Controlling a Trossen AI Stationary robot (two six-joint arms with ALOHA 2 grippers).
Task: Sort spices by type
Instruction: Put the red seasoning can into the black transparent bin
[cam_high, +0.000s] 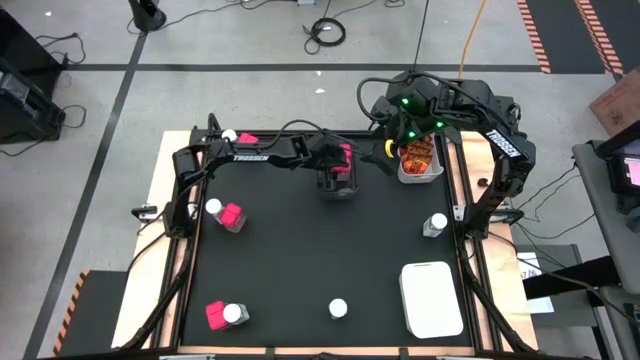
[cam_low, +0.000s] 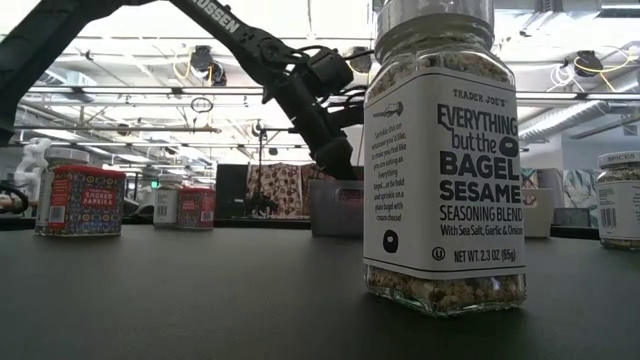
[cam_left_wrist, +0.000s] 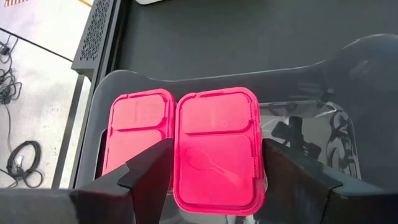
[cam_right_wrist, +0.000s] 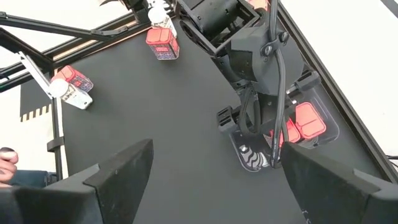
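Two pink packs: we see them (cam_left_wrist: 214, 146) side by side in a clear bin (cam_left_wrist: 311, 134), far-centre of the table.
Left gripper (cam_left_wrist: 211, 171): part-open astride one pack, grasp unclear.
Right gripper (cam_right_wrist: 211, 180): wide open, empty.
Next: we would lift clear, then fetch the near pack (cam_high: 214, 315).

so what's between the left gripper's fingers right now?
In the left wrist view, the left gripper stands open over a clear bin, one pink pack between its fingers. A second pink pack lies beside it.
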